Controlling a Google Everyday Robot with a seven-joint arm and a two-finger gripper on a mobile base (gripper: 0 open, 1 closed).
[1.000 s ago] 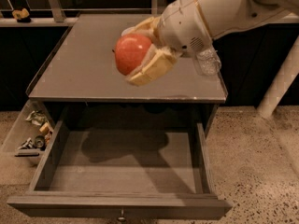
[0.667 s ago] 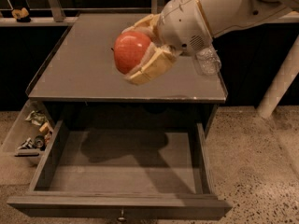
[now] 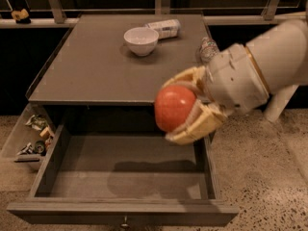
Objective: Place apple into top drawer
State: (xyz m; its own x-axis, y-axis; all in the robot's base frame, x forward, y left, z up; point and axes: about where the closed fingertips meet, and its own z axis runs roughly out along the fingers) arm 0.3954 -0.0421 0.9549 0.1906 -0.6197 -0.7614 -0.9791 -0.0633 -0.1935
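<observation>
The red-orange apple [image 3: 174,107] is held in my gripper [image 3: 176,106], whose pale fingers [image 3: 196,125] are shut around it. Gripper and apple hang above the right rear part of the open top drawer [image 3: 120,174], just in front of the cabinet top's front edge. The grey drawer is pulled fully out and its inside is bare; its small knob [image 3: 125,222] shows at the bottom of the front panel. My white arm [image 3: 262,66] reaches in from the right.
On the grey cabinet top [image 3: 96,66] stand a white bowl [image 3: 141,40], a lying packet [image 3: 163,28] and a plastic bottle [image 3: 208,48] at the right edge. A small pale side bin [image 3: 30,138] with odds and ends sits left of the drawer. Speckled floor lies right.
The gripper with the apple has come forward and down, from over the cabinet top to above the open drawer. The arm no longer hides them, so the bowl and packet now show.
</observation>
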